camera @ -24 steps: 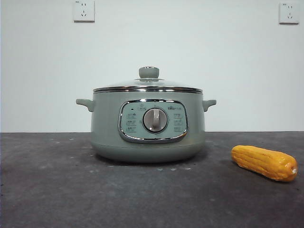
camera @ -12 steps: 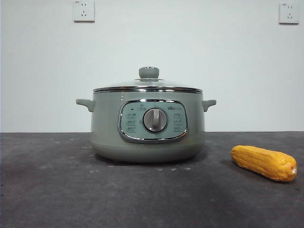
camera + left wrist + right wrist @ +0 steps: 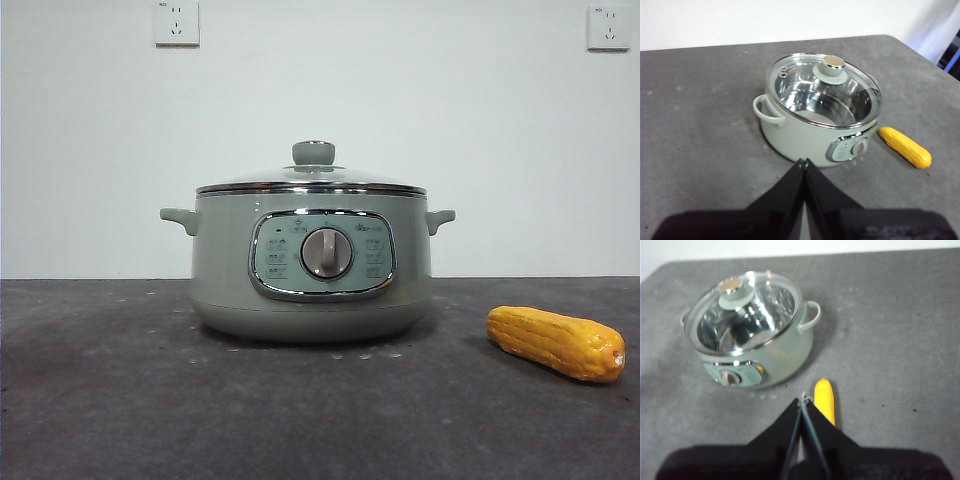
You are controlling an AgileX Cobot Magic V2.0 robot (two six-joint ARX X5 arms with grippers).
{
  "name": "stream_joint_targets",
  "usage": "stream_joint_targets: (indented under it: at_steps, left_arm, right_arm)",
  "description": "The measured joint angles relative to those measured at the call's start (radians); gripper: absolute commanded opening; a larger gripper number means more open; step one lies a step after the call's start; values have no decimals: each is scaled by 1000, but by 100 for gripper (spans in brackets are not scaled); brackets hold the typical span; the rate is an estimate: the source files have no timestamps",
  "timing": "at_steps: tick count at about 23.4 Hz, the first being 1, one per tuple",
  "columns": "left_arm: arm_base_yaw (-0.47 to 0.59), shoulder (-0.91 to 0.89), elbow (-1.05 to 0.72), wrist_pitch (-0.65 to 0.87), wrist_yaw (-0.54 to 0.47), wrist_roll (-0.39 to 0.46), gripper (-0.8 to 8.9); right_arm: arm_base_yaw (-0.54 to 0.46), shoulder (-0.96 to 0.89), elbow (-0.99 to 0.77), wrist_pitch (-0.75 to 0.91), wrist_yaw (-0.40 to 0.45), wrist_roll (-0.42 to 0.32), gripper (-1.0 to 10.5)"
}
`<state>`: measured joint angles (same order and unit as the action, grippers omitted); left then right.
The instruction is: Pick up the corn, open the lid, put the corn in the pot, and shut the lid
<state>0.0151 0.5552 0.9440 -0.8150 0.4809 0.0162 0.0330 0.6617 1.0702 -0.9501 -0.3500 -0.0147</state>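
- The corn (image 3: 556, 343) lies on its side on the dark table (image 3: 120, 400), beside the pot (image 3: 312, 270) on the side of the pot's right-hand handle in the front view, apart from it and nearer the camera than the pot's base.
- In the right wrist view the corn (image 3: 824, 400) lies just past the tips of the right gripper (image 3: 802, 401), partly hidden behind one jaw; nothing stands between them.
- The right gripper's jaws are pressed together and hold nothing.
- In the left wrist view the corn (image 3: 905, 146) lies well off to one side of the left gripper (image 3: 803, 162), with the pot (image 3: 805, 135) close in front of the tips.
- The left gripper's jaws are also closed together and empty.
- The lid (image 3: 311, 180) sits squarely on the pot, its green knob (image 3: 313, 153) upright at the centre; through the glass in both wrist views the shiny metal inside shows, with nothing in it.
- The pot faces the front camera with its control panel and silver dial (image 3: 327, 252).
- Two wall sockets (image 3: 176, 22) sit high on the white wall behind.
- Neither arm shows in the front view; both hover above the table, looking down on the pot from the front.
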Motion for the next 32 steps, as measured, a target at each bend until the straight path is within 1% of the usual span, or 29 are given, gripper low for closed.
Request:
stream_joint_targets:
  at_steps: [5, 8, 9, 10, 11, 12, 13, 14, 18, 24, 26, 29, 30, 32]
  left_arm:
    - [-19, 25, 28, -8, 0, 10, -6]
    - [-19, 38, 30, -9, 0, 10, 1]
    - [-19, 42, 30, -9, 1, 10, 17]
    - [-19, 46, 30, -9, 3, 10, 95]
    - [-19, 50, 30, -10, 14, 10, 234]
    - [-19, 52, 31, -10, 21, 10, 410]
    - [-19, 55, 31, -10, 21, 10, 550]
    - [-19, 58, 33, -11, 23, 10, 586]
    - [-19, 72, 52, -11, 24, 10, 586]
    - [-19, 94, 87, -11, 25, 12, 585]
    - [-19, 95, 95, -11, 25, 12, 585]
    - [-19, 97, 96, -11, 26, 12, 585]
    - [-19, 97, 96, -11, 26, 12, 585]
    - [-19, 97, 96, -13, 25, 12, 585]
  right_arm:
    - [0, 28, 14, -39, -2, -34, -9]
    - [0, 34, 15, -55, -4, -50, 11]
    - [0, 35, 16, -55, -6, -53, 56]
    - [0, 35, 16, -55, -6, -55, 160]
    - [0, 35, 16, -55, -6, -56, 289]
    - [0, 35, 16, -55, -6, -57, 424]
    - [0, 35, 16, -55, -6, -57, 516]
    - [0, 36, 16, -55, -6, -57, 538]
    - [0, 53, 16, -55, -7, -57, 537]
    - [0, 119, 16, -50, -34, -55, 536]
    - [3, 174, 17, -44, -34, -55, 535]
    - [37, 320, 20, 3, -32, -55, 534]
    - [50, 371, 20, 12, -26, -55, 534]
    - [82, 486, 20, 18, 14, -54, 534]
